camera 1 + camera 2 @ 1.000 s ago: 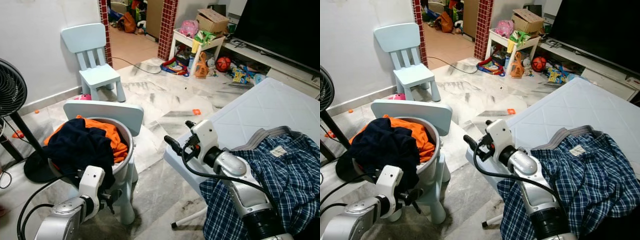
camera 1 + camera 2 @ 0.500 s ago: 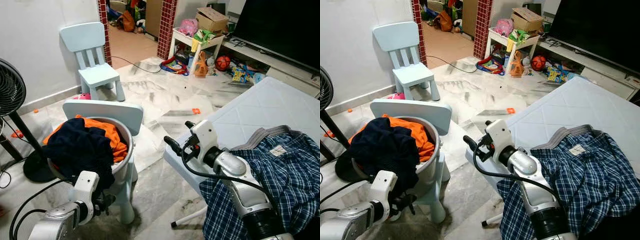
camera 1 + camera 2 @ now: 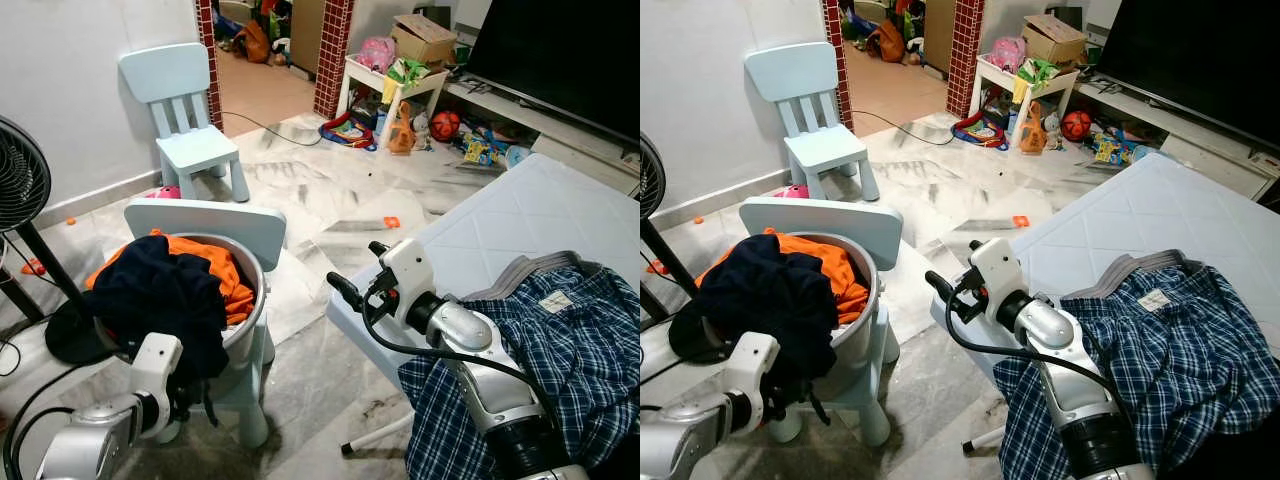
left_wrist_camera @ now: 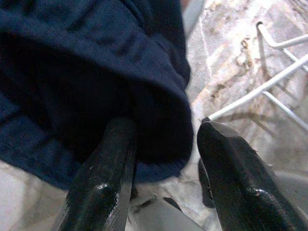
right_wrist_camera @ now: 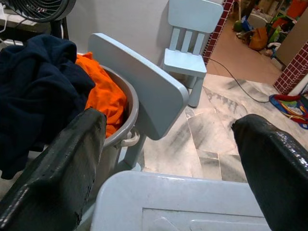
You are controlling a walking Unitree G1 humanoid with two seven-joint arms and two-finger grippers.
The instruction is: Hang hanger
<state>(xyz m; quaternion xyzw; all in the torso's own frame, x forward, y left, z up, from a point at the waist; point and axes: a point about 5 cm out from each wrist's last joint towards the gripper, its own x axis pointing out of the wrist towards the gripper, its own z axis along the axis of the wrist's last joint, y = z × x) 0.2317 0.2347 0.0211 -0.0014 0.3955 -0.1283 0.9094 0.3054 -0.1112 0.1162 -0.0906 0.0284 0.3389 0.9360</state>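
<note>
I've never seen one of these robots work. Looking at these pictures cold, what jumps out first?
Probably the grey bucket on a pale blue chair at the robot's left, heaped with a dark navy garment and orange cloth. The left gripper sits low beside it, fingers open around the navy fabric's hanging edge. To the right, a blue plaid shirt sprawls across a white table.

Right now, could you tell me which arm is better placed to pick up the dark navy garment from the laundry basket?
Left. The left hand is open right against the navy garment hanging over the grey basket. The right hand is open over the table's corner, apart from it.
</note>
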